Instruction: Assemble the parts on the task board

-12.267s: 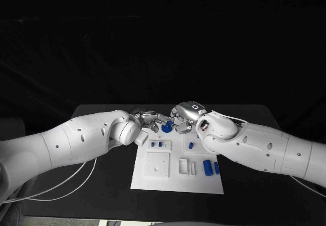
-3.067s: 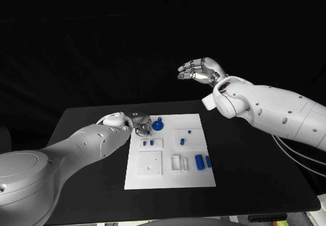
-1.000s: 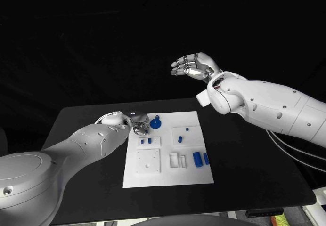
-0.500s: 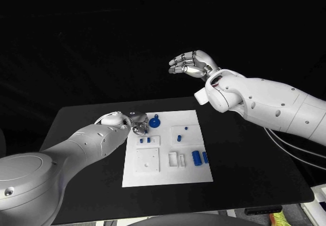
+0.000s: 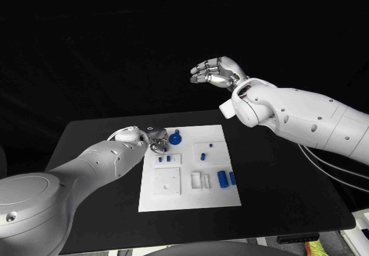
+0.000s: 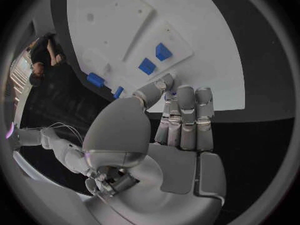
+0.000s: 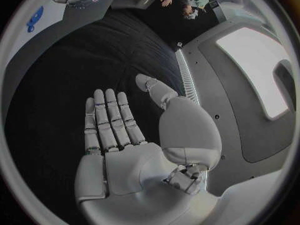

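The white task board (image 5: 188,184) lies in the middle of the black table. A round blue part with a stem (image 5: 176,139) stands at its far left corner. My left hand (image 5: 158,138) sits right beside that part, fingers bent and together (image 6: 185,116), thumb tip close to them. A sliver of blue (image 6: 167,96) shows between thumb and fingers; whether the hand pinches it is unclear. Two small blue parts (image 5: 165,159) (image 6: 154,58) stand in a block just past the fingertips. My right hand (image 5: 217,72) (image 7: 134,135) hangs high above the table's far edge, holding nothing.
More blue parts sit on the board: two small (image 5: 203,157), and two longer ones (image 5: 226,178) near its right edge. White blocks (image 5: 168,182) (image 5: 200,181) stand on the board. Bare black table (image 5: 285,181) lies either side of it. My right arm (image 5: 307,120) crosses above the table's right side.
My right hand has left the blue part it shared with the left hand and risen high above the table. Over the last second both hands stay put; the camera shifted slightly.
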Controlling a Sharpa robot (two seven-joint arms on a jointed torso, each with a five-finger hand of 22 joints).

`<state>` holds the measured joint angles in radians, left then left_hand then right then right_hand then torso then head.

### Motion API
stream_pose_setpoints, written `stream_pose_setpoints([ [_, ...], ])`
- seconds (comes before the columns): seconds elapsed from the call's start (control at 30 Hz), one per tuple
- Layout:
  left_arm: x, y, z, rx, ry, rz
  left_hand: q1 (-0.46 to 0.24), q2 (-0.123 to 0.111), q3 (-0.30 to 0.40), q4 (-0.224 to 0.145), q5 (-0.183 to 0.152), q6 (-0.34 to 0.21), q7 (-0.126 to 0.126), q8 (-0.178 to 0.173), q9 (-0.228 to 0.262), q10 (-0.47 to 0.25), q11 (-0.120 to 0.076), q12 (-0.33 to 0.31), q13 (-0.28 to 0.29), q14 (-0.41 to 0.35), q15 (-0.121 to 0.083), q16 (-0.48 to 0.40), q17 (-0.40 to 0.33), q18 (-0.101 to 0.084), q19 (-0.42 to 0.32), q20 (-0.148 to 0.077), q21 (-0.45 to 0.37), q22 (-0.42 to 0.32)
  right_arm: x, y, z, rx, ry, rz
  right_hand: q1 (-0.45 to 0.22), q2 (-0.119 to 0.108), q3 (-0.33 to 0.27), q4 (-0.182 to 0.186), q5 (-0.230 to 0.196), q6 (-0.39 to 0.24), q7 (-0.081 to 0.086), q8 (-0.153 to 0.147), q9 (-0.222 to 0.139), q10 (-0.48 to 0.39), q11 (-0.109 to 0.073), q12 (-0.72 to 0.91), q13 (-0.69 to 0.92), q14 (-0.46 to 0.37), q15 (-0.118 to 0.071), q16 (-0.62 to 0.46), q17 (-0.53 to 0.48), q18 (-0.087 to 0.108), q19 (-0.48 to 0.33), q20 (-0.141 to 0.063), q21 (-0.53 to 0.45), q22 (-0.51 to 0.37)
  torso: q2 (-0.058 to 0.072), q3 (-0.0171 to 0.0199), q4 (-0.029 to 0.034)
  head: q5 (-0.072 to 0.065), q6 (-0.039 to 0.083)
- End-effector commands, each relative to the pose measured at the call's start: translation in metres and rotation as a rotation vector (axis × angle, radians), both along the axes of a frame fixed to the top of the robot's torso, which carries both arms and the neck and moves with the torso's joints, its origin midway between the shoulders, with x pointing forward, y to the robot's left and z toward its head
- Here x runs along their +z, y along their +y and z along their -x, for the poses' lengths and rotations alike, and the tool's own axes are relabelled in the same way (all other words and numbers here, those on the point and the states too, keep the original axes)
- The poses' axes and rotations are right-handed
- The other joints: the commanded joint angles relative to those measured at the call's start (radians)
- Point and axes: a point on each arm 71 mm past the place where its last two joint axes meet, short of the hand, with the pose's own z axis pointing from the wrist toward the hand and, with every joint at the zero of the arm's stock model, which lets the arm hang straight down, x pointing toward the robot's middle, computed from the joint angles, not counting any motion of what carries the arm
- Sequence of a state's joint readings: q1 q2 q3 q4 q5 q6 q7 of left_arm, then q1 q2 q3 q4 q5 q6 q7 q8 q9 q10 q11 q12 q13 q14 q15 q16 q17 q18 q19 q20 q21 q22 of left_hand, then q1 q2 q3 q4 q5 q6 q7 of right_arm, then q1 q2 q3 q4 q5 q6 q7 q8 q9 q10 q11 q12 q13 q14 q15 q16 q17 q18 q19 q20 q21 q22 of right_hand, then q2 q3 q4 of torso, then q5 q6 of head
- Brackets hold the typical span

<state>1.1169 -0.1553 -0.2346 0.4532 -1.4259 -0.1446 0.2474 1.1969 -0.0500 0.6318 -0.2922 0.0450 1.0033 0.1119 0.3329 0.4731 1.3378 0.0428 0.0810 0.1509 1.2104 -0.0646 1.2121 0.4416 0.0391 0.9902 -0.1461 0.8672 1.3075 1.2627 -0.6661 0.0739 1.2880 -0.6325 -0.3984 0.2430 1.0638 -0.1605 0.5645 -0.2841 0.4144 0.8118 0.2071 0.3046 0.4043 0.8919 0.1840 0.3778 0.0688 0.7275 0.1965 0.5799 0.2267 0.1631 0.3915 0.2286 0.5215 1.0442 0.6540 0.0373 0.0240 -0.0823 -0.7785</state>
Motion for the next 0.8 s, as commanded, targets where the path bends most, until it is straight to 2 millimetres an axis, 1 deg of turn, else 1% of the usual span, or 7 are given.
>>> stream_pose_setpoints([
  [0.03,-0.0002,-0.0006,-0.0002,0.005,0.009,-0.001,0.000,0.008,-0.002,0.005,0.005,0.004,0.000,0.003,0.001,0.006,0.002,-0.005,0.000,0.000,-0.003,0.006,0.002,0.046,0.000,-0.020,0.004,0.024,0.0011,0.0012,0.0006,0.008,-0.007,-0.002,0.005,0.009,-0.006,0.000,0.006,-0.006,-0.002,0.006,-0.001,0.006,-0.002,-0.004,-0.001,0.007,0.001,-0.003,-0.001,-0.007,-0.005,-0.002,-0.006,0.001,0.001,-0.0001,-0.0013,-0.001,0.000],
  [0.23,-0.0005,0.0013,-0.0009,0.013,0.007,-0.004,-0.001,0.008,-0.002,0.005,0.005,0.004,0.000,0.003,0.001,0.007,0.002,-0.005,0.000,0.000,-0.003,0.007,0.002,0.046,0.000,-0.020,0.004,0.024,0.0018,0.0019,0.0008,0.009,-0.008,-0.003,0.005,0.009,-0.006,0.000,0.006,-0.006,-0.002,0.006,-0.001,0.006,-0.002,-0.005,-0.001,0.007,0.001,-0.004,-0.001,-0.007,-0.005,-0.002,-0.006,0.001,0.002,0.0003,-0.0007,-0.004,0.000],
  [0.4,-0.0005,0.0017,-0.0016,0.018,0.006,-0.007,0.000,0.008,-0.002,0.005,0.005,0.004,0.000,0.003,0.001,0.007,0.002,-0.005,0.000,-0.001,-0.003,0.007,0.002,0.046,-0.001,-0.019,0.005,0.024,0.0024,0.0021,0.0007,0.009,-0.009,-0.003,0.005,0.009,-0.006,0.000,0.006,-0.006,-0.002,0.006,-0.001,0.007,-0.002,-0.005,-0.001,0.007,0.001,-0.004,-0.001,-0.007,-0.005,-0.002,-0.007,0.002,0.001,0.0005,-0.0017,-0.003,-0.002],
  [0.5,-0.0002,0.0014,-0.0020,0.020,0.003,-0.007,0.000,0.008,-0.002,0.005,0.005,0.004,0.000,0.003,0.001,0.007,0.002,-0.005,0.000,-0.001,-0.003,0.008,0.002,0.046,-0.001,-0.019,0.005,0.024,0.0027,0.0032,0.0006,0.011,-0.010,-0.004,0.005,0.009,-0.006,0.000,0.005,-0.006,-0.002,0.006,-0.001,0.007,-0.002,-0.006,-0.001,0.007,0.001,-0.005,-0.001,-0.007,-0.005,-0.002,-0.007,0.002,0.002,0.0005,-0.0007,-0.005,-0.003],
  [0.63,0.0008,0.0014,-0.0025,0.021,-0.010,-0.003,-0.001,0.007,-0.003,0.005,0.005,0.004,0.000,0.003,0.001,0.007,0.002,-0.005,0.000,-0.001,-0.003,0.008,0.002,0.046,-0.001,-0.019,0.006,0.024,0.0030,0.0037,0.0007,0.011,-0.010,-0.004,0.005,0.009,-0.006,0.000,0.005,-0.006,-0.002,0.006,-0.001,0.007,-0.002,-0.006,-0.001,0.008,0.001,-0.005,-0.001,-0.007,-0.005,-0.002,-0.007,0.002,0.001,0.0009,-0.0021,-0.007,-0.002],
  [0.7,0.0013,0.0015,-0.0027,0.021,-0.017,0.001,-0.001,0.007,-0.003,0.005,0.005,0.004,0.000,0.003,0.001,0.007,0.002,-0.005,0.000,-0.002,-0.003,0.008,0.003,0.046,-0.001,-0.019,0.006,0.024,0.0031,0.0034,0.0006,0.010,-0.011,-0.004,0.005,0.009,-0.006,0.000,0.005,-0.006,-0.002,0.006,-0.001,0.007,-0.002,-0.006,-0.001,0.008,0.001,-0.005,-0.001,-0.008,-0.005,-0.002,-0.007,0.002,0.001,0.0010,-0.0019,-0.007,-0.002],
  [0.8,0.0026,0.0011,-0.0032,0.021,-0.033,0.010,-0.001,0.007,-0.003,0.005,0.005,0.004,0.000,0.003,0.001,0.007,0.002,-0.005,0.000,-0.002,-0.003,0.009,0.003,0.047,-0.002,-0.019,0.007,0.024,0.0033,0.0033,0.0006,0.010,-0.011,-0.004,0.005,0.009,-0.006,0.000,0.005,-0.006,-0.002,0.006,-0.001,0.007,-0.002,-0.006,-0.001,0.008,0.001,-0.005,-0.001,-0.008,-0.005,-0.002,-0.008,0.002,0.001,0.0007,0.0001,-0.008,-0.004],
])
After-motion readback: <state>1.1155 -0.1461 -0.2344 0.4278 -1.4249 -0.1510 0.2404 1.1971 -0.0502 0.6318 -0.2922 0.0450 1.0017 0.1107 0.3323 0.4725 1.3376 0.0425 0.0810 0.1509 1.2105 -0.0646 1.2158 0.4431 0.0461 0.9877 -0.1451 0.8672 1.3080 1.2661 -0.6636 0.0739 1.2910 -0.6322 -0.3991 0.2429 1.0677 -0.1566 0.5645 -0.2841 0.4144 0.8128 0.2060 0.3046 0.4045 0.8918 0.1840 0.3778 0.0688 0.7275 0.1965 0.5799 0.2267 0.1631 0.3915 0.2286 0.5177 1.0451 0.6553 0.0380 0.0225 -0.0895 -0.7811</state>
